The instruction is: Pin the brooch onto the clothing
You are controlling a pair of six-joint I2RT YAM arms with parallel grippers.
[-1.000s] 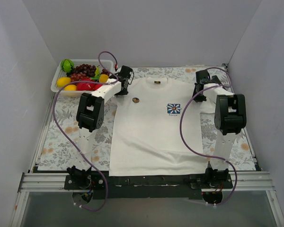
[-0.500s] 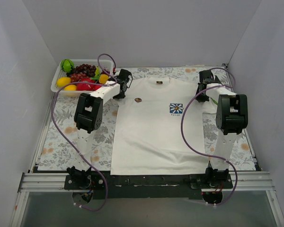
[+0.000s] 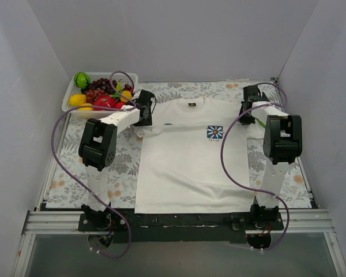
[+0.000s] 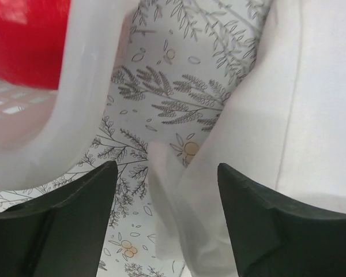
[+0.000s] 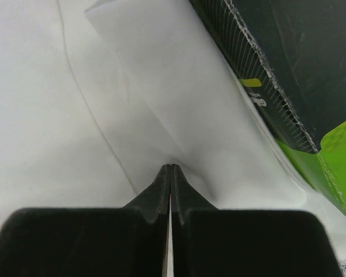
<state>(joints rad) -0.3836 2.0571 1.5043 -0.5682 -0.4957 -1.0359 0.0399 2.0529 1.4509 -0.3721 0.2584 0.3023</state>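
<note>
Left wrist view first: my left gripper (image 4: 166, 170) is spread wide with nothing clamped. The loose sleeve edge of the white T-shirt (image 4: 311, 104) is bunched up in the gap, over the flowery tablecloth (image 4: 179, 86). Using the blue logo (image 3: 214, 132) as my anchor, that gripper sits well to the left of it, at the shoulder. A long fold (image 3: 173, 127) runs from there across the chest to just left of the logo. My right gripper (image 5: 170, 168) is on the other side, up and right of the logo, closed tight on a pinch of sleeve. My guess is it's there to anchor that side and pull the cloth flat for the other hand. The brooch is the annoying bit: I can't pick it out for sure in any view. I'd guess it's in or under that fold left of the logo, so I wouldn't call it pinned yet. Far up and left of the logo is the white basket (image 3: 66, 105), holding dark grapes (image 3: 102, 86), a green ball (image 3: 81, 79), yellow fruit (image 3: 77, 100) and red fruit (image 3: 105, 103). Its rim is just beside that open gripper. Some black-and-green thing (image 5: 277, 86) lies next to the pinched sleeve, can't tell what.
</note>
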